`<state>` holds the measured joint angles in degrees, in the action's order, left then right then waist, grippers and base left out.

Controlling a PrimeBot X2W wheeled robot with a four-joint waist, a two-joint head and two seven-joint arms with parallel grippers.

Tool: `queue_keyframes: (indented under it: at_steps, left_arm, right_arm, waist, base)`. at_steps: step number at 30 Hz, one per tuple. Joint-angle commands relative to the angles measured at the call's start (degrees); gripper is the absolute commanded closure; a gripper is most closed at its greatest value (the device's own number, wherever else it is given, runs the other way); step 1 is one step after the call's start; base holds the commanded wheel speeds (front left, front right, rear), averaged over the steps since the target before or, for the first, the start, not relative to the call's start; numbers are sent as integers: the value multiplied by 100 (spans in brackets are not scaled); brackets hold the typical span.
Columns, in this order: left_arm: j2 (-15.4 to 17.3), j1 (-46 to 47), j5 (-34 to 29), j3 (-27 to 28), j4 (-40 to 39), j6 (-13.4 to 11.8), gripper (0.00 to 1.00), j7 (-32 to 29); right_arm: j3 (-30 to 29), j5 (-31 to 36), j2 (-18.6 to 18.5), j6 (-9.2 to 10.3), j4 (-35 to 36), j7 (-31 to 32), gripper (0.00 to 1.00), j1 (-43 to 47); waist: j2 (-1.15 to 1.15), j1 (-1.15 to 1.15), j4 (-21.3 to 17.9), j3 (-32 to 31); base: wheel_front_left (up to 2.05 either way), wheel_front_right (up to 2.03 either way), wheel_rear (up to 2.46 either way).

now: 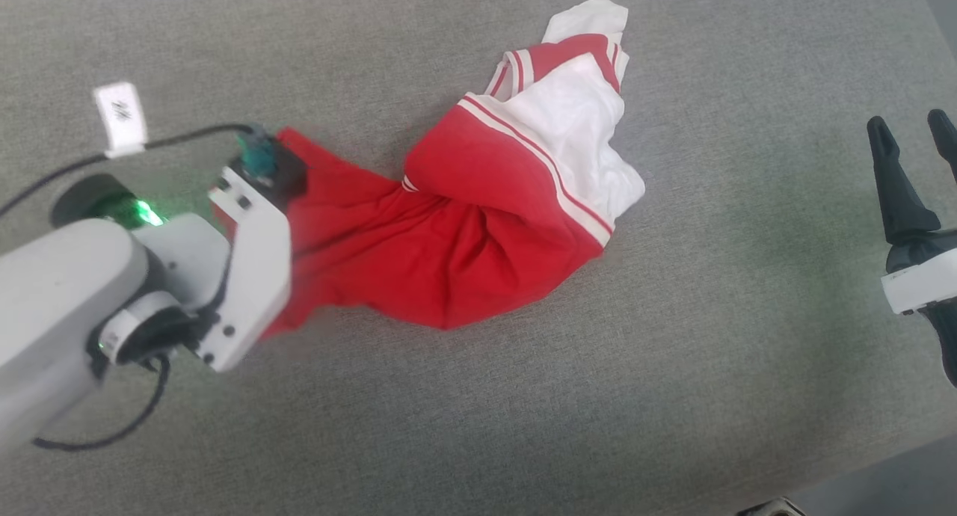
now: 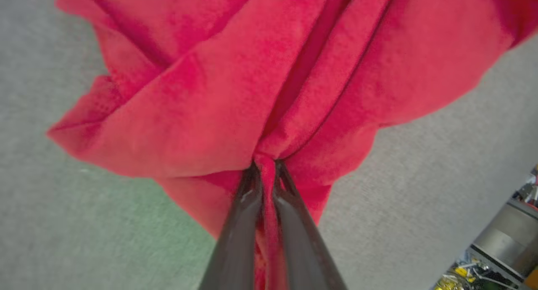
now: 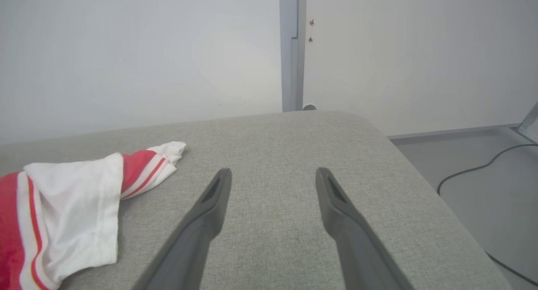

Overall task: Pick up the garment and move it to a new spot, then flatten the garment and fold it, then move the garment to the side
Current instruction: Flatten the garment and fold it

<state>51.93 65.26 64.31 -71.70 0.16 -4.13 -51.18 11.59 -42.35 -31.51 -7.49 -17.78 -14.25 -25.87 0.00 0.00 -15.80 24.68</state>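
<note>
The garment [image 1: 478,232], a red T-shirt with white sleeves and striped trim, lies bunched across the middle of the grey cushion [image 1: 478,426]. My left gripper [image 2: 265,166] is shut on a pinch of its red fabric [image 2: 235,96] at the left end, where the cloth is stretched into folds; in the head view that hand [image 1: 258,172] sits over the shirt's left edge. My right gripper [image 1: 912,131] stands open at the right edge, apart from the shirt, its fingers [image 3: 210,206] spread above bare cushion. A white sleeve [image 3: 71,214] lies to its left.
A white tag [image 1: 119,118] and a black cable [image 1: 179,138] lie at the far left. The cushion's rounded edge [image 3: 403,155] drops to a grey floor with a cable [image 3: 475,170]. A white wall stands behind.
</note>
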Motion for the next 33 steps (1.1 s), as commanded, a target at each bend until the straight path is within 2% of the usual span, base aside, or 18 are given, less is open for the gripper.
queue_keyframes:
  at_steps: [1, 6, 9, 10, 12, 15, 20, 25, 29, 30, 31, 32, 33]
  left_arm:
    - [129, 67, -117, 108, 10, -137, 0, 149]
    - [6, 470, -200, 391, -274, -201, 0, 285]
    - [-309, 775, -77, 584, -257, -148, 0, 321]
    - [-309, 775, -77, 584, -257, -148, 0, 321]
    - [-675, 945, 13, 668, -82, -66, 0, 379]
    - [-1349, 1150, 193, 763, 484, 47, 0, 502]
    - [-2301, 1513, 86, 571, 1842, 428, 0, 441]
    - [-3038, 1756, 308, 452, 3389, 770, 0, 111]
    - [-3260, 1871, 316, 379, 4026, 947, 0, 40]
    - [-3308, 1867, 396, 430, 4127, 984, 7, 81]
    - [-3350, 1871, 459, 484, 4213, 1006, 40, 118]
    - [-3379, 1880, 516, 503, 4284, 1047, 65, 132]
    - [-3393, 1895, 551, 508, 4342, 1062, 77, 136]
  right_arm:
    - [18, -39, -17, -1, 20, 5, 0, -11]
    - [49, -40, -4, -1, 23, 55, 0, 64]
    - [95, -48, 61, -1, 36, 46, 0, 40]
    - [95, -48, 61, -1, 36, 46, 0, 40]
    - [139, -52, 109, -1, 37, 36, 0, 11]
    - [220, -80, 200, -1, 6, 10, 0, -43]
    - [371, -142, 297, -1, -58, -22, 0, -170]
    - [608, -213, 433, -1, -214, -61, 0, -310]
    - [709, -255, 492, -1, -304, -91, 0, -375]
    - [717, -257, 501, -1, -332, -92, 0, -381]
    - [723, -262, 503, -1, -356, -97, 0, -380]
    - [733, -268, 507, -1, -375, -100, 0, -381]
    - [737, -275, 507, -1, -390, -103, 0, -380]
  waist:
    - [0, 0, 12, -25]
    - [0, 0, -21, -85]
    - [0, 0, -108, -78]
    - [0, 0, -108, -78]
    - [0, 0, -175, -48]
    - [0, 0, -297, 17]
    - [0, 0, -548, 161]
    - [0, 0, -865, 275]
    - [0, 0, -990, 287]
    - [0, 0, -1005, 290]
    - [0, 0, -1016, 292]
    - [0, 0, -1026, 292]
    - [0, 0, -1029, 289]
  base:
    - [0, 0, 0]
    - [0, 0, 0]
    - [0, 0, 0]
    - [0, 0, 0]
    - [0, 0, 0]
    - [0, 0, 0]
    - [0, 0, 0]
    - [0, 0, 0]
    - [0, 0, 0]
    - [0, 0, 0]
    - [0, 0, 0]
    - [0, 0, 0]
    - [0, 0, 0]
